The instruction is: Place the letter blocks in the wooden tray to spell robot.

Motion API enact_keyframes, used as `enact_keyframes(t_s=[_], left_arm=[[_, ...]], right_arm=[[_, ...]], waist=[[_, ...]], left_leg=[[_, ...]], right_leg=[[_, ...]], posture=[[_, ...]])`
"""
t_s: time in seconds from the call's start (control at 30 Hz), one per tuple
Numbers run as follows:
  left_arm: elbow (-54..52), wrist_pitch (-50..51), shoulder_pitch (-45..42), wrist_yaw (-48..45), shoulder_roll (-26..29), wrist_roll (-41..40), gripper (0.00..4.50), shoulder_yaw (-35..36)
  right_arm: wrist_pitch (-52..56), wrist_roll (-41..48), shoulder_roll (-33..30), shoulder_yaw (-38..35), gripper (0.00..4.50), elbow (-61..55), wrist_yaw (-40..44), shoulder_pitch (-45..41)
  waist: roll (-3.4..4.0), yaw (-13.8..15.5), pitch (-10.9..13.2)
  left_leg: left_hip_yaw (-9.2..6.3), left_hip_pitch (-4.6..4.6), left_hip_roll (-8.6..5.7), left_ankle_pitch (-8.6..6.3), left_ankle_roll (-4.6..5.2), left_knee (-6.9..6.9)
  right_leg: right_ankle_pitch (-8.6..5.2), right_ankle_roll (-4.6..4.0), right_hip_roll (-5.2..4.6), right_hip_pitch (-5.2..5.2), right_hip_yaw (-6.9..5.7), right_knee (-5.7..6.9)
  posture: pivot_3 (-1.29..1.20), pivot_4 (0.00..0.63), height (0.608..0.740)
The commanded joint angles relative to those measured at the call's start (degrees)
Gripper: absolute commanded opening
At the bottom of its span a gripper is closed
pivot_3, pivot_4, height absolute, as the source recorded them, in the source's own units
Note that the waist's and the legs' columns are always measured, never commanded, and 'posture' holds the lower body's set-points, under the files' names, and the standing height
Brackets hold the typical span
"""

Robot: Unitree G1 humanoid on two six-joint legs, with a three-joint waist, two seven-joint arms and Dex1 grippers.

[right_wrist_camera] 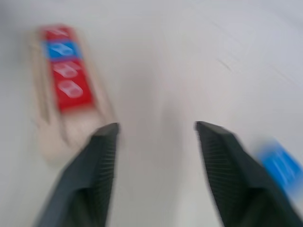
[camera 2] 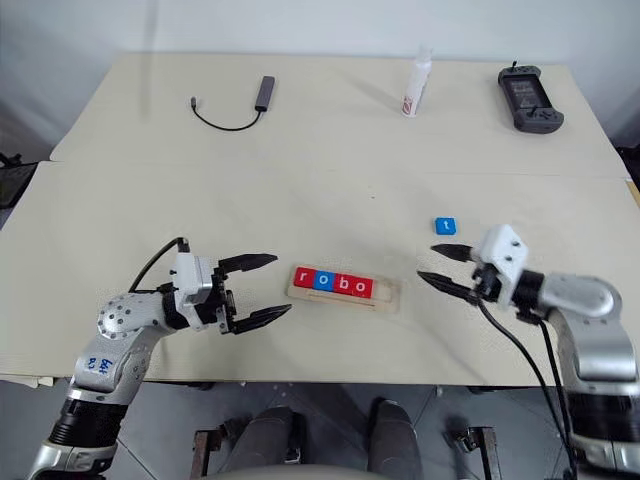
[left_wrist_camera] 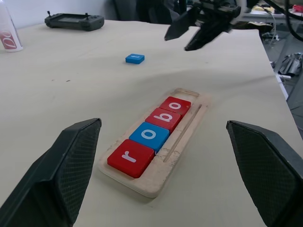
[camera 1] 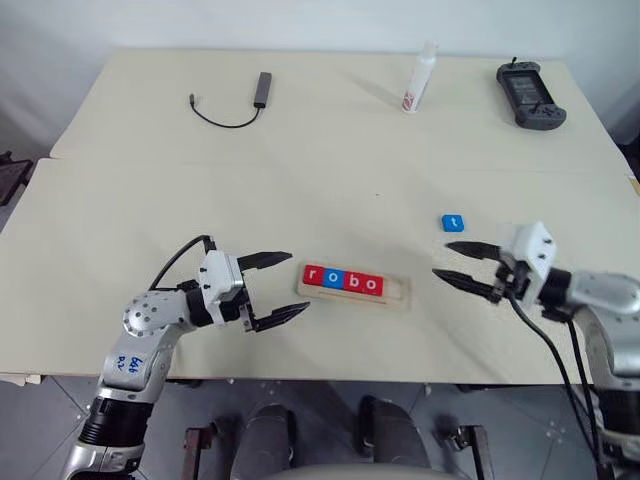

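The wooden tray (camera 1: 400, 293) lies near the table's front edge and holds several letter blocks (camera 1: 343, 281) in a row reading r, o, b, o: red, blue, red, red. A blue t block (camera 1: 453, 222) lies loose on the table behind and to the right of the tray. My left gripper (camera 1: 287, 285) stands open just left of the tray, nothing between its fingers. My right gripper (camera 1: 447, 261) is open and empty to the right of the tray, in front of the t block. The left wrist view shows the tray (left_wrist_camera: 182, 146), the t block (left_wrist_camera: 135, 58) and my right gripper (left_wrist_camera: 182, 38).
At the table's far side lie a black cable with adapter (camera 1: 240, 105), a white bottle (camera 1: 420, 80) and a black handheld controller (camera 1: 530, 95). A seam crosses the table (camera 1: 300, 200) behind the tray.
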Motion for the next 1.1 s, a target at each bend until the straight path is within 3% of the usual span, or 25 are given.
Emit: enact_keyframes(t_s=[0.03, 0.07, 0.1, 0.3, 0.47, 0.7, 0.87, 1.0, 1.1], left_arm=[[1.61, -1.95, -1.82, -1.31, -0.5, -0.19, 4.5, 0.1], [2.18, -2.07, -2.32, -1.86, -0.6, -0.28, 4.5, -0.18], [2.67, -2.22, -2.74, -2.42, -0.71, -0.29, 4.5, -0.46], [4.71, -2.94, -4.77, -3.76, -1.7, 0.07, 4.5, -0.99], [5.54, -3.35, -5.74, -4.18, -1.7, 0.2, 4.5, -0.97], [3.64, -3.02, -4.61, -3.68, -1.61, -0.39, 4.5, -0.23], [-0.34, -0.94, -1.43, -2.71, -1.15, -1.38, 4.5, 0.26], [-2.94, -0.01, 0.58, -1.44, -1.1, -1.37, 4.5, 0.78], [-4.47, 0.46, 1.91, -0.66, -0.88, -1.39, 4.5, 1.25]], right_arm=[[-3.54, 0.2, 2.19, -7.18, 4.06, -1.33, -6.01, 6.8], [-4.74, 0.19, 3.28, -8.28, 4.41, -0.81, -7.59, 8.45], [-5.65, 0.41, 4.5, -9.18, 4.46, -0.53, -9.34, 9.36], [-6.53, 1.47, 7.01, -7.42, 4.46, -1.42, -12.42, 10.19], [4.96, 3.56, 5.36, -2.45, 4.46, -2.56, -15.76, 1.68], [21.36, -0.81, 5.81, 5.47, 4.46, 6.3, -25.96, -17.13], [20.71, -5.47, 8.08, 10.81, 4.46, 13.34, -29.44, -23.82], [20.61, -6.28, 10.97, 9.49, 4.46, 18.91, -34.56, -26.97], [22.26, -6.48, 12.95, 8.53, 3.86, 20.65, -38.41, -28.3]], waist=[[0.0, -0.09, 0.0], [0.01, -0.13, 0.0], [0.01, -0.19, -0.01], [0.04, -1.28, -0.02], [0.05, -1.7, -0.02], [0.05, -1.6, -0.02], [0.05, -1.49, -0.02], [0.05, -1.75, -0.02], [0.05, -1.79, -0.02]], left_leg=[[0.02, 0.04, 0.0, 0.0, 0.0, -0.01], [0.02, 0.05, 0.01, 0.0, 0.0, -0.02], [0.02, 0.06, 0.01, 0.0, 0.0, -0.03], [0.11, 0.15, 0.04, 0.0, -0.01, -0.04], [0.1, 0.16, 0.05, 0.01, -0.01, -0.02], [0.04, 0.08, 0.04, 0.01, 0.0, 0.03], [-0.01, 0.01, 0.04, 0.01, -0.01, -0.08], [0.02, -0.02, 0.0, 0.0, 0.0, -0.08], [0.02, 0.02, 0.04, 0.01, -0.01, -0.04]], right_leg=[[0.0, 0.0, 0.0, 0.0, 0.02, 0.01], [0.0, 0.0, 0.01, 0.01, 0.02, 0.02], [0.0, 0.0, 0.01, 0.01, 0.02, 0.02], [0.0, 0.0, 0.03, 0.0, 0.13, 0.08], [0.0, 0.0, 0.02, -0.01, 0.15, 0.13], [-0.01, -0.02, 0.01, -0.05, 0.13, 0.17], [-0.03, -0.05, 0.01, -0.11, 0.04, 0.13], [-0.02, -0.03, -0.01, -0.09, 0.04, 0.06], [-0.02, -0.03, 0.0, -0.09, 0.05, 0.13]], posture=[[0.0, 0.15, 0.74], [0.0, 0.15, 0.74], [0.0, 0.15, 0.74], [0.0, 0.15, 0.74], [0.0, 0.15, 0.74], [0.0, 0.15, 0.74], [0.0, 0.15, 0.74], [0.0, 0.15, 0.74], [0.0, 0.15, 0.74]])
